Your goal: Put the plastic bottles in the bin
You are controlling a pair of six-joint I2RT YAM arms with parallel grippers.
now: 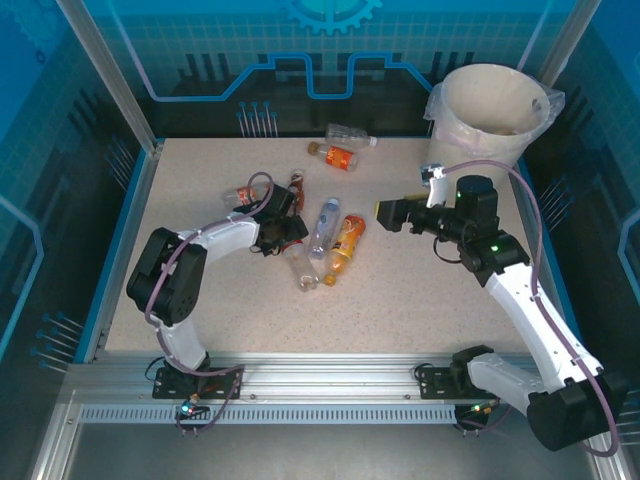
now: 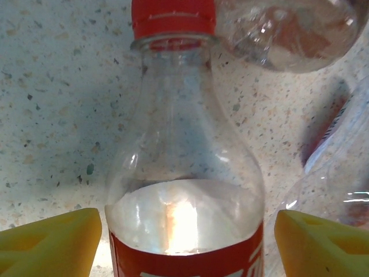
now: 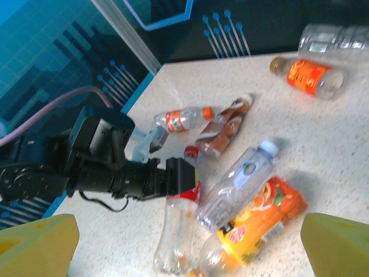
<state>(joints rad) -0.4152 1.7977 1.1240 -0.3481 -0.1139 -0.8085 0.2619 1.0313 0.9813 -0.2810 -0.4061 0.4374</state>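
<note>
The white-and-black left arm (image 1: 215,240) was bent rightward, its yellow-fingered left gripper (image 1: 288,235) held low, jaws parted. The matching right arm (image 1: 520,285) was stretched far and left, right gripper (image 1: 388,213) held high, jaws wide.

A speckled beige tabletop (image 1: 420,300) spans the middle of the frame, bounded by a blue edge strip (image 1: 118,250) at left, a ribbed aluminium rail (image 1: 330,385) along the bottom, a slanted metal post (image 1: 105,70) at upper left, and blue patterned wall panels (image 1: 200,40) across the top.
</note>
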